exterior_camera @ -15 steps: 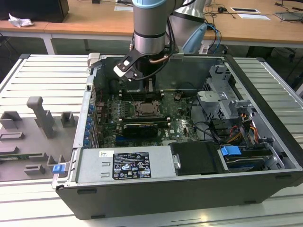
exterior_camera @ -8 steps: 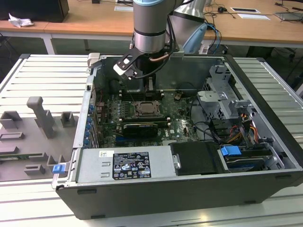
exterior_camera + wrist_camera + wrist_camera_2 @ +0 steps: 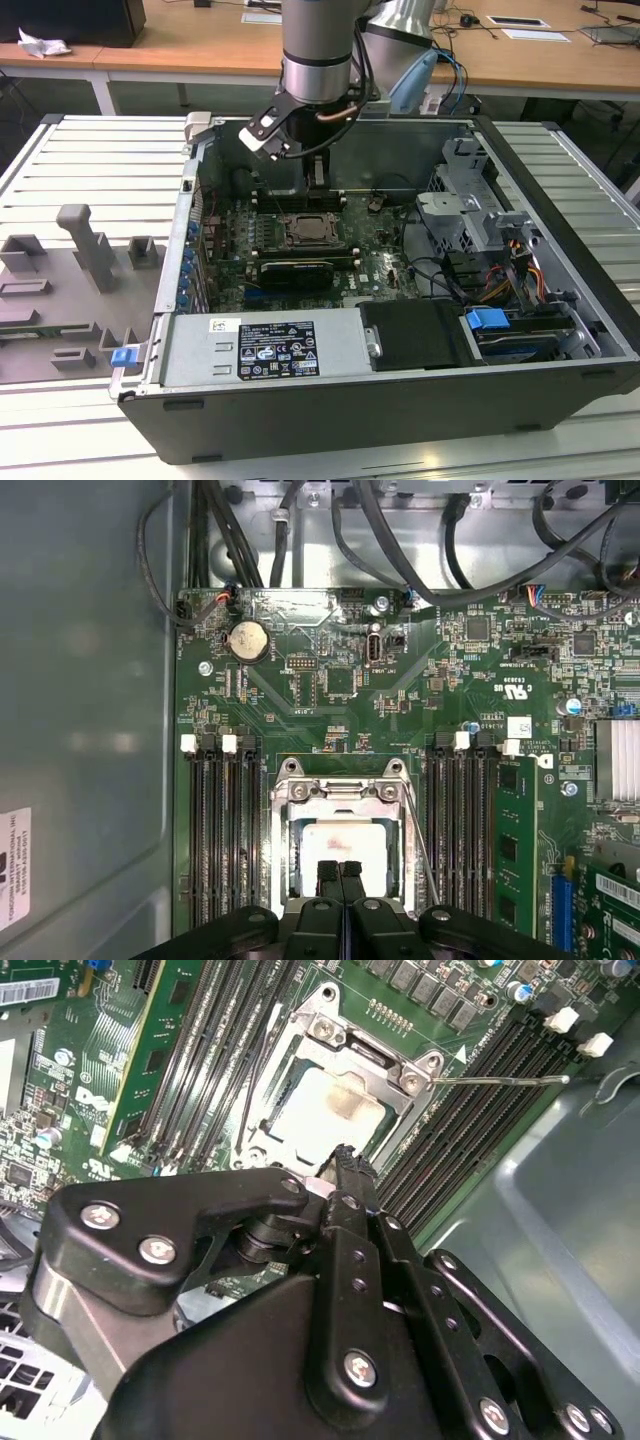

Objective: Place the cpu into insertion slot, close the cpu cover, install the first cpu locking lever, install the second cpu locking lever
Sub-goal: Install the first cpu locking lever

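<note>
My gripper [image 3: 338,873] hangs pinched narrow, holding nothing, just above the cpu [image 3: 343,842], which shows through the cover's [image 3: 335,792] window, near mid-frame in the exterior view.

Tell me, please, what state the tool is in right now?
Tool: closed, with nothing visible between its fingers; its tips are over the cpu.
</note>
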Robot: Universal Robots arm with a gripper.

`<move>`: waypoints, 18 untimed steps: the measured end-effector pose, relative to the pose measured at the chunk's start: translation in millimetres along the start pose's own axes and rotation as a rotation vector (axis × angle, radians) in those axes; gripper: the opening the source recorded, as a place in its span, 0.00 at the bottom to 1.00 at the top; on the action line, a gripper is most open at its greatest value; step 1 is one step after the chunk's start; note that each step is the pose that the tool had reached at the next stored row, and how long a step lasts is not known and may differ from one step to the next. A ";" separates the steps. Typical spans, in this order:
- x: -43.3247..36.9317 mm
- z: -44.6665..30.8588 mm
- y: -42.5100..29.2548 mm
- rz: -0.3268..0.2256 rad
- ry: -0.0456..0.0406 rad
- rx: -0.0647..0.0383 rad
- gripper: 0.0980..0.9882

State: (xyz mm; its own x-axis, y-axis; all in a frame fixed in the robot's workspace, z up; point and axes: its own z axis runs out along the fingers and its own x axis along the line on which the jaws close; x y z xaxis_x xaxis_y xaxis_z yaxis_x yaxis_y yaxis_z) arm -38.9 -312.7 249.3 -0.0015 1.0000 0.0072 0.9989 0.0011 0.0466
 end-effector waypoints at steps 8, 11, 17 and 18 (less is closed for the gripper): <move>0.0 -2.7 0.1 0.000 0.0000 0.000 0.01; 0.0 -4.0 0.2 0.000 0.0000 0.000 0.01; 0.0 -6.4 0.3 0.000 0.0000 0.000 0.01; 0.0 -6.9 0.3 0.000 -0.0001 0.000 0.01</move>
State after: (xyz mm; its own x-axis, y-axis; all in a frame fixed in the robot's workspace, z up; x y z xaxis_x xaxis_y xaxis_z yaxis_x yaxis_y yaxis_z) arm -38.9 -312.7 256.2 -0.0014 1.0000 0.0071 0.9989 0.0011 0.0465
